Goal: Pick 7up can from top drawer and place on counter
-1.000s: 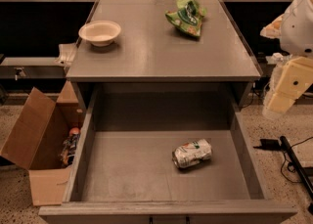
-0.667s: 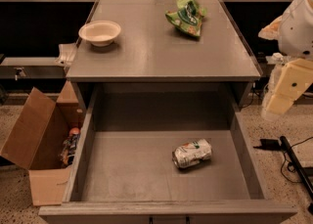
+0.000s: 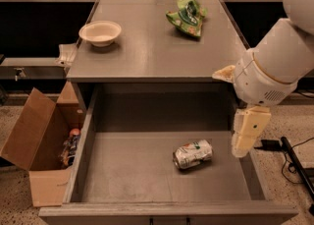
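While the small silver-white aluminium 7up can (image 3: 192, 154) is left lying on its side on the floor of the wide grey top drawer (image 3: 127, 170), right of middle, the cream two-finger gripper (image 3: 248, 135) has been swung in from the right to the drawer's right wall, near the can. It is fully open. Approach is judged begun; the flat grey counter (image 3: 147, 52) awaits.
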### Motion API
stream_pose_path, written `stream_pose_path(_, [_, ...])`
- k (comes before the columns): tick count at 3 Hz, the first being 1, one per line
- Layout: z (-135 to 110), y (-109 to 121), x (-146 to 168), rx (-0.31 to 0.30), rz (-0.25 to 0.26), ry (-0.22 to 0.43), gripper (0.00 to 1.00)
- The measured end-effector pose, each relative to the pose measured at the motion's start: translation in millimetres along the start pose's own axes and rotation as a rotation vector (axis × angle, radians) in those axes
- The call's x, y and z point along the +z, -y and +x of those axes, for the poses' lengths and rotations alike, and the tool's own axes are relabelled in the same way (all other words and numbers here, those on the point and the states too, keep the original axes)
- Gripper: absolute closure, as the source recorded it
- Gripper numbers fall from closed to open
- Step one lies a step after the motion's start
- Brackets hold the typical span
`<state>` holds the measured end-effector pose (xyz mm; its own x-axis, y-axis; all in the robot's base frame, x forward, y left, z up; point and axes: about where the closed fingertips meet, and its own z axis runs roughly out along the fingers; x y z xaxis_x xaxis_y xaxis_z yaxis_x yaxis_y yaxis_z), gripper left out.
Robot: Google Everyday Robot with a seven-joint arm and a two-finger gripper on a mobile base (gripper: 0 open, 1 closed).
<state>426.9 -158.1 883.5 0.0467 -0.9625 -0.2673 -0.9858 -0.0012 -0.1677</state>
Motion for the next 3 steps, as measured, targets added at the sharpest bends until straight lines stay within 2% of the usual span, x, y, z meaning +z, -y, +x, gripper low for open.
stream_pose_path(2, [4,1,7,0.004,0.012,-0.021,0.00])
stream_pose_path(3, [24,2,53,-0.023,-0.003,-0.055,0.00])
